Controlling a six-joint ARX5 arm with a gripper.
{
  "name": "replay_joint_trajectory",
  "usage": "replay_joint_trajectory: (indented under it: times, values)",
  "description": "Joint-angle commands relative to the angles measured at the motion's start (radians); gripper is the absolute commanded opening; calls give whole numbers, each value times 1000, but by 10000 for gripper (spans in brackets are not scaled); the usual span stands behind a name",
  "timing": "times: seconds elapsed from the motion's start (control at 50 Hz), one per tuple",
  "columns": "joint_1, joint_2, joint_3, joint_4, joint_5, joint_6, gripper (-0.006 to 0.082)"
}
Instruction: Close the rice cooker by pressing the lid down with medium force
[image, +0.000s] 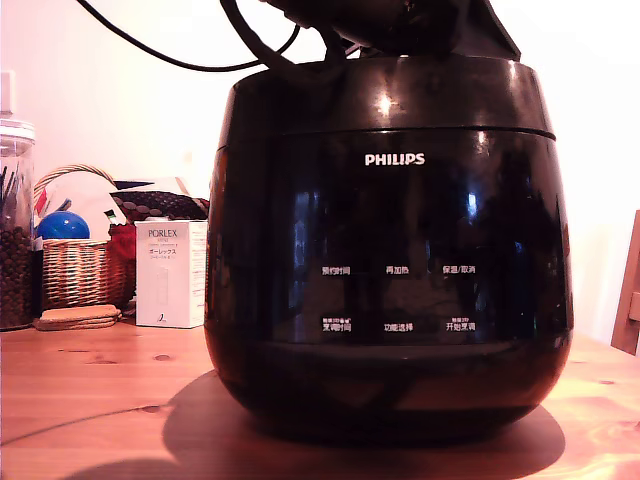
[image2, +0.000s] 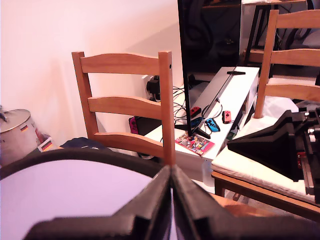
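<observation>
exterior view: the rice cooker fills the middle of the frame, a large glossy black rounded body standing on the wooden bench. white "philips" lettering sits high on its front, and below it run two rows of small white chinese button labels, too small to read surely. the lid lies down on top of the body, with a thin seam line between them all the way across; it looks closed or nearly so. on top of the lid rests dark arm hardware, cut off by the frame's top edge, with black cables looping away to the exterior view's left. the pincer itself cannot be made out from here. at the exterior view's left stand a white box printed "porlex", a wicker basket with a blue ball in it, a glass jar of dark beans, and a flat cork coaster on the bench.

wrist view: the pincer shows as two black fingers pressed together, their tips meeting with no gap, so it is closed on nothing. just under it curves the black rim of the lid, its glossy top reflecting pale light; whether the tips touch that surface cannot be told. beyond stand a wooden chair, a dark television screen on a white stand, game controllers in red and blue, a colourful game case with unreadable print, and a metal bin with small flag stickers.
</observation>
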Motion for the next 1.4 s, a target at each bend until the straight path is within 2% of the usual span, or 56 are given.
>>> replay_joint_trajectory:
  times: [0.0, 0.46, 0.64, 0.88, 1.38]
  values:
    - [18, 23, -14, -30, -8, 1, -22]
    - [45, -30, 63, -29, -8, 2, -22]
    - [90, -39, 63, -36, -43, 2, -22]
    - [242, -125, 63, -139, -45, 2, -22]
    - [652, -339, 63, -319, -73, 9, -22]
